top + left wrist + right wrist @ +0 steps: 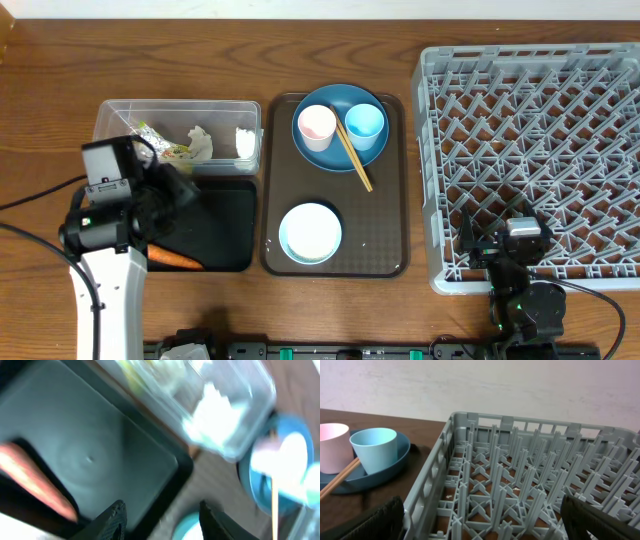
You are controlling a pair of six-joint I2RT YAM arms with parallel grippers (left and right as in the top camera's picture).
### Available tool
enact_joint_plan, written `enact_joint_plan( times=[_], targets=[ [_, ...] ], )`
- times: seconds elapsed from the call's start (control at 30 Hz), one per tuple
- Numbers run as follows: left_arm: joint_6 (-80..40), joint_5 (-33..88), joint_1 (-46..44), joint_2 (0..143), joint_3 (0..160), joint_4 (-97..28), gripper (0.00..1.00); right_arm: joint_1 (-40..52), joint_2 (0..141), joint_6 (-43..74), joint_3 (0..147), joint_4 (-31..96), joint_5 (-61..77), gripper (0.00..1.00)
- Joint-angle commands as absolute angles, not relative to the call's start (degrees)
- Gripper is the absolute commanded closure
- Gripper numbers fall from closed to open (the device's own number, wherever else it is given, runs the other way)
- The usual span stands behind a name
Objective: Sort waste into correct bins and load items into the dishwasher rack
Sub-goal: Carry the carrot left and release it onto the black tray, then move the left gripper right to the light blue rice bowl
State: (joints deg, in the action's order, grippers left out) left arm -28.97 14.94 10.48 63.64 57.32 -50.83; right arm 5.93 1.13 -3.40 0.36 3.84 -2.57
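The carrot lies at the near end of the black tray. My left gripper hangs open over that tray with nothing between its fingers. The clear tub holds the foil wrapper and white paper wads. On the blue plate stand the pink cup and blue cup, with chopsticks beside them. The pale bowl sits nearer. My right gripper is open over the rack.
A brown serving tray carries the plate and bowl, between the two bins and the rack. Cables trail from both arms out to either side. The left wrist view is blurred by motion.
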Motion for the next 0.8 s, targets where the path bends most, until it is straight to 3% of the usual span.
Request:
enact_joint_plan(
  times=[0.0,0.5,0.77],
  targets=[
    [-24.3,20.3,6.6,64.0,57.9,-52.6,0.51,7.5,1.2,-3.9,0.3,4.1,-3.0,0.01],
    [-27.5,19.9,-17.8,69.8,55.3,-53.5,0.52,7.5,1.2,-3.9,0.3,4.1,-3.0,0.01],
    [-27.7,15.5,-31.2,76.7,55.3,-47.2,0.52,7.5,1.2,-3.9,0.3,4.1,-3.0,0.01]
  ],
)
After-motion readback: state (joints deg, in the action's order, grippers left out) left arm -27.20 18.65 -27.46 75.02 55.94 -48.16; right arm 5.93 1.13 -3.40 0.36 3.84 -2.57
